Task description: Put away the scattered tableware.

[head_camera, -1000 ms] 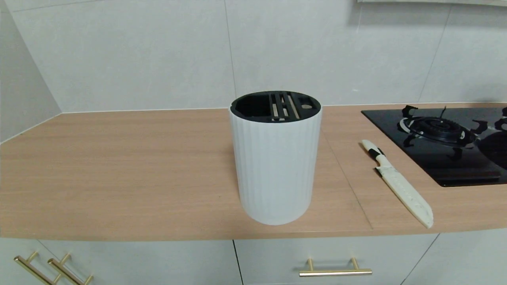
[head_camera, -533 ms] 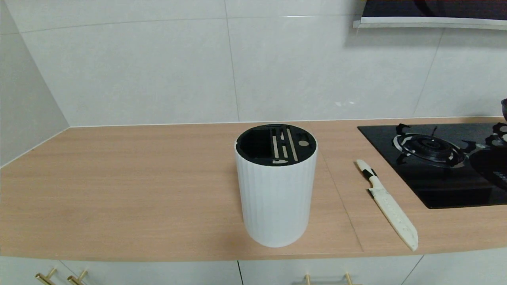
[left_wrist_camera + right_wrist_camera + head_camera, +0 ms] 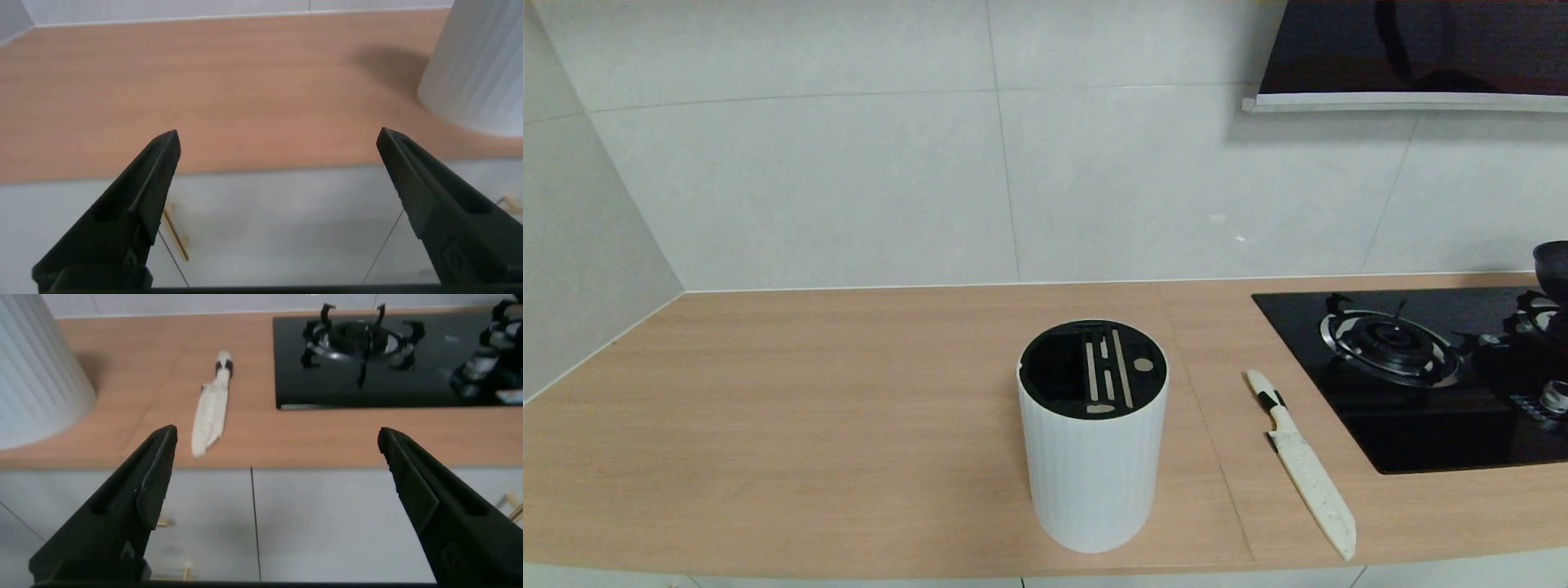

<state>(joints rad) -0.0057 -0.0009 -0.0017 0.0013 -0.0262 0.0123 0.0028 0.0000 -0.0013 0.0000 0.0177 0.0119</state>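
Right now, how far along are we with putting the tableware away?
Done: nothing; the slots of the knife holder look empty. In hand: nothing; the left gripper and right gripper hang before the countertop edge, jaws open and empty. Left: pick up the knife lying on the countertop right of the holder and slot it in.

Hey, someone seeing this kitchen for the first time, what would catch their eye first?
The tall white ribbed knife holder with its black slotted top, standing upright near the front edge of the wooden counter. Then the pale knife lying flat to its right, between the holder and the black gas hob.
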